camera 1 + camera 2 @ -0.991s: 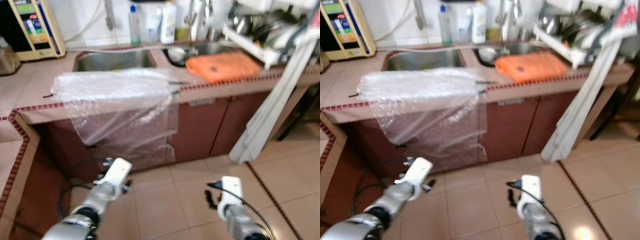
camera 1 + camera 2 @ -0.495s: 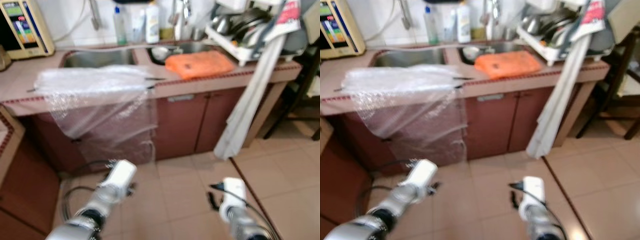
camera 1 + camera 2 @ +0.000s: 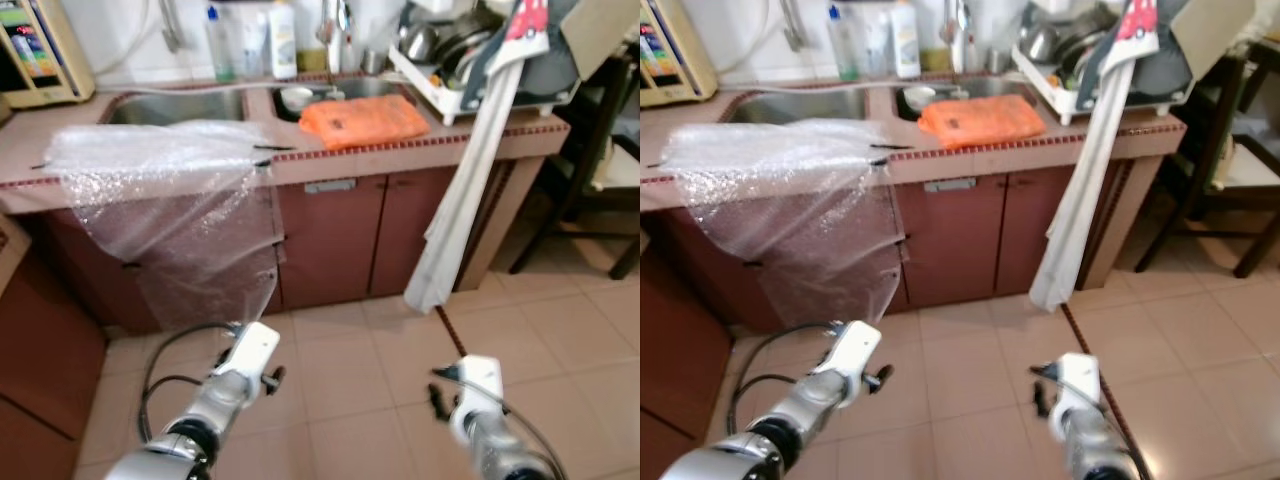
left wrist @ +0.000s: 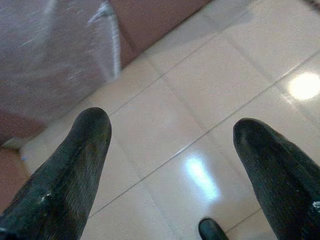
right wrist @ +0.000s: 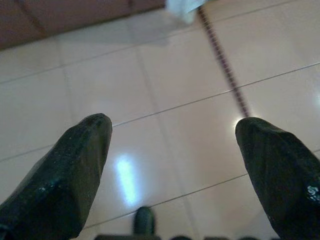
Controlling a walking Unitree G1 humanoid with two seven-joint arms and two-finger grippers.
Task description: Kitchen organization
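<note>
Kitchen counter (image 3: 420,150) runs across the head view, bubble wrap (image 3: 170,190) draped over its front edge beside the sink (image 3: 180,105); an orange mat (image 3: 365,118) lies near the dish rack (image 3: 470,60).

Left gripper (image 4: 172,145) hangs over floor tiles, fingers apart.

Right gripper (image 5: 172,145) likewise spread above the tiled floor (image 5: 165,90).

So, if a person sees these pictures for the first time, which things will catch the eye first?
Probably the large sheet of bubble wrap, which lies on the counter by the sink and hangs down over the cabinet front. Next, the bright orange cloth at the counter edge, and the long pale towel hanging from the dish rack almost to the floor.
</note>
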